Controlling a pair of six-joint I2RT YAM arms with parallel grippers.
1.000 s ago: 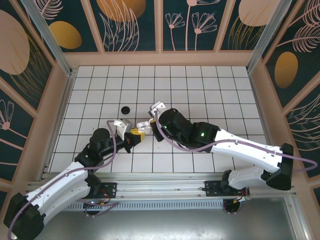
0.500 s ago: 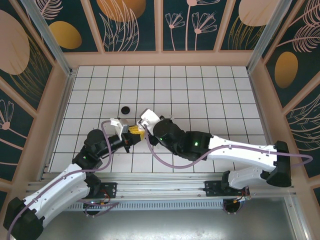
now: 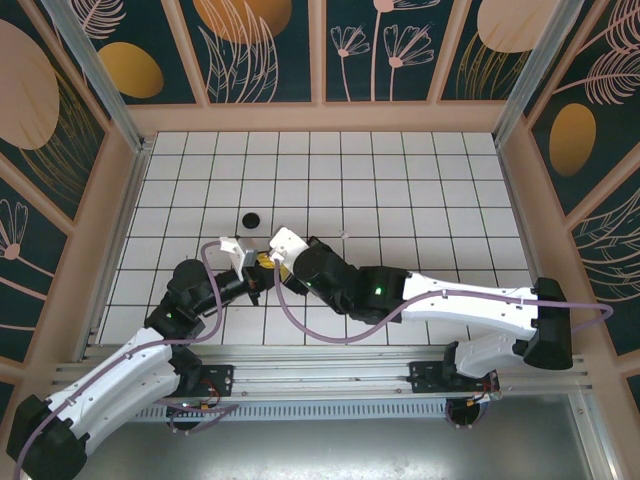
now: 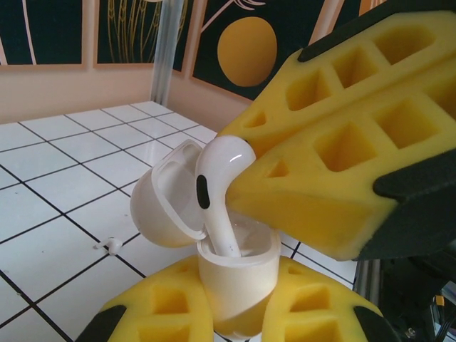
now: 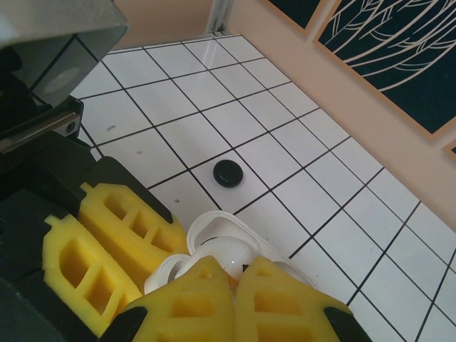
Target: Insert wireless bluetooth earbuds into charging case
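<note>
Leftward the right gripper (image 5: 234, 286) has been brought, closed on a white earbud (image 4: 219, 185) whose stem is already entered in the charging case (image 4: 239, 285). For alignment the case is kept upright, lid (image 4: 165, 203) open, clamped by the left gripper (image 3: 255, 268).

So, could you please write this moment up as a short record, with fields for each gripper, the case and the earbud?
left gripper: shut on the base of the white plastic charging case
right gripper: shut on the white stemmed earbud
lid: hinged open
earbud position: stem tip inside the case opening, head above the rim, not seated
elsewhere: small black round piece lying apart on the white gridded table
</note>
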